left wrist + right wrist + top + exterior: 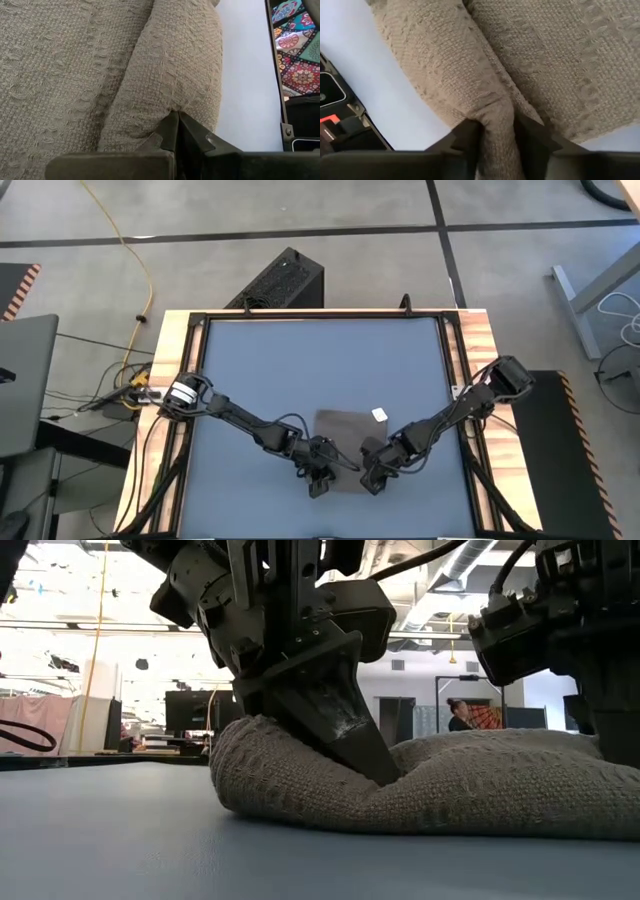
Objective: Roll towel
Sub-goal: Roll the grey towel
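Observation:
The grey-brown towel (345,442) lies on the blue table top (300,360). Its white tag (379,416) is at the far right corner. Its near part is bunched into a rounded fold (300,775) that rests on the table. My left gripper (318,478) is at the towel's near left end and is shut on the fold; it also shows in the low view (375,765). My right gripper (375,475) is at the near right end and is partly open and opening around the same fold. My left gripper pinches the raised fold of the towel (172,102) between its two fingertips, at the fold's left end. The fingers slant down from above. The fold bulges beyond the tips and the towel stays on the table. My right gripper has a thick ridge of the folded towel (496,117) between its two fingers (467,132), several layers, near the towel's near right edge. The fingers come from above, across the ridge. The towel lies on the table beyond them.
The table has a raised black metal frame (470,350) on its sides. Bare blue surface lies to the far side and left of the towel. A black box (283,280) stands on the floor behind the table.

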`<move>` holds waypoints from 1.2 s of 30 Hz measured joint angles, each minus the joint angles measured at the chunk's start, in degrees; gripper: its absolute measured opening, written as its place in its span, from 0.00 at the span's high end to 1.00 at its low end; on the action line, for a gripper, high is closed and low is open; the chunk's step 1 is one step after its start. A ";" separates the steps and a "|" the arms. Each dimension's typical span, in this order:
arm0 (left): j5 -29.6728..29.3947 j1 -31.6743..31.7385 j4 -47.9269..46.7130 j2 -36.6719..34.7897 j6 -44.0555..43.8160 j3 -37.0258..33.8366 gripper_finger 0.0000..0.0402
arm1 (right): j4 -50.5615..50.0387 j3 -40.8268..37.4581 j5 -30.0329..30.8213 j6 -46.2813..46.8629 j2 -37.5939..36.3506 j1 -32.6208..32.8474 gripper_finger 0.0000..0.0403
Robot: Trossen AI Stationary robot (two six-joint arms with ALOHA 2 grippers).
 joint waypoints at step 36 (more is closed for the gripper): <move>11.21 3.05 -0.66 0.13 -2.83 -0.20 1.00 | -26.92 -0.27 1.97 -10.48 -18.79 1.32 0.45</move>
